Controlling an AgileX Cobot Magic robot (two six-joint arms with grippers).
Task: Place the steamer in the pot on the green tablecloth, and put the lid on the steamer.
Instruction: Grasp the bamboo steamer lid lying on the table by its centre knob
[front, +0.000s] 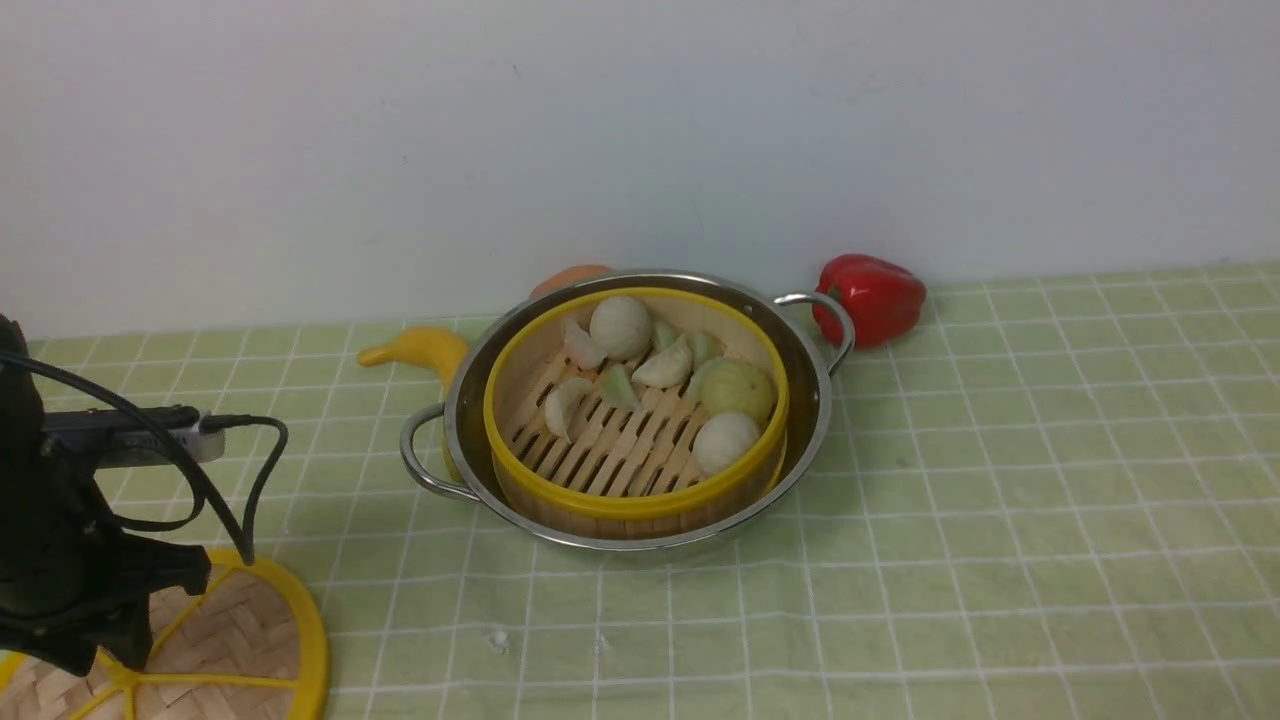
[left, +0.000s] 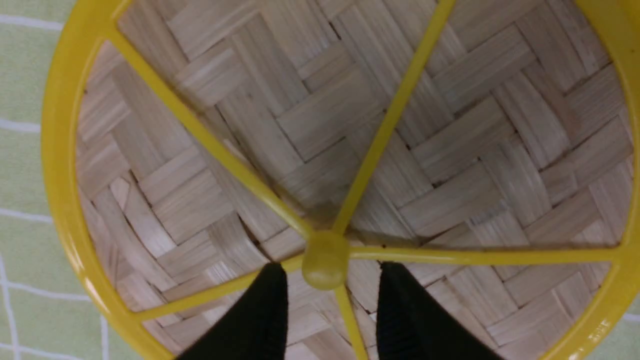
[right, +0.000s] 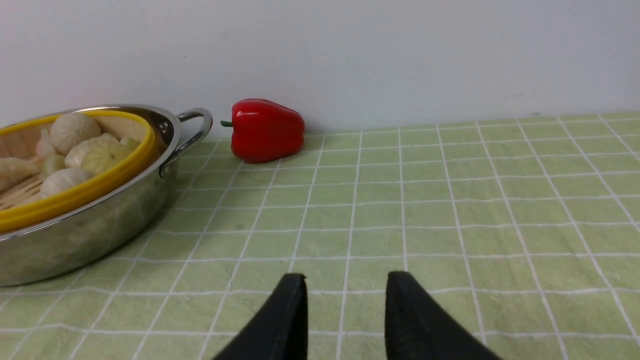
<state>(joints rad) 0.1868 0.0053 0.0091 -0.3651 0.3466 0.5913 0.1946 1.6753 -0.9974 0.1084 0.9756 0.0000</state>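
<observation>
The steamer (front: 620, 450), with its yellow rim and pale buns and dumplings, sits inside the steel pot (front: 812, 400) on the green tablecloth (front: 1000, 500). Near the front left corner lies the lid (front: 250, 630), a flat woven disc with yellow spokes. My left gripper (front: 105, 660) hangs over the lid's centre. In the left wrist view its black fingers (left: 272, 300) straddle the yellow knob (left: 325, 259) of the lid (left: 350, 125), with a small gap on each side. My right gripper (right: 345, 282) is open and empty over bare cloth, to the right of the pot (right: 100, 220).
A red pepper (front: 870, 295) lies against the wall just right of the pot's far handle. A yellow banana (front: 420, 350) rests at the pot's left, and an orange thing (front: 570, 278) peeks out behind it. The white wall closes the back.
</observation>
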